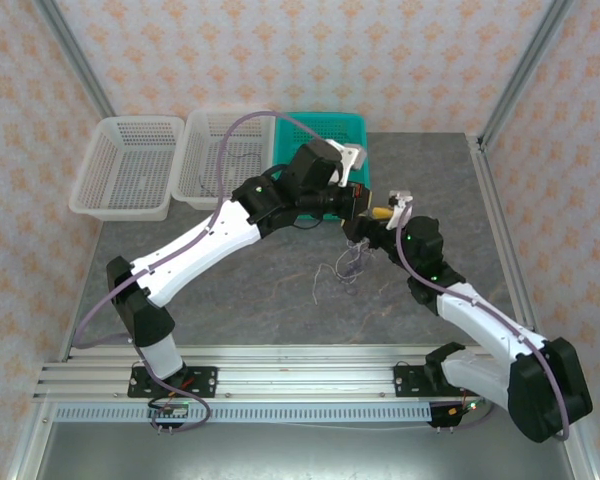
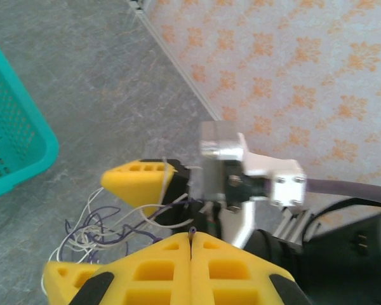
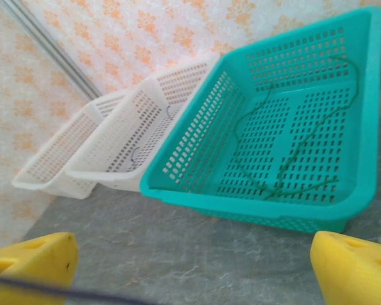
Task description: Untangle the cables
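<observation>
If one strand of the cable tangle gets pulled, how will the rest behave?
Probably floppy: the cable tangle forms loose loops and curls. Likely very light, being hair-thin. Its strands cross repeatedly, so they may snag and drag along together.

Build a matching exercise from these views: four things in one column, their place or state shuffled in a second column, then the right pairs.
Things
1. thin green cable
2. left arm's yellow-fingered tool
3. right arm's yellow-fingered tool
4. tangle of whitish and purple thin cables

Place or state
A. open wide
B. bunched over the grey tabletop
C. lying in the teal plastic mesh basket
D. shut, a purple strand at its tip

Pairs: 1-C, 2-D, 3-A, 4-B
</observation>
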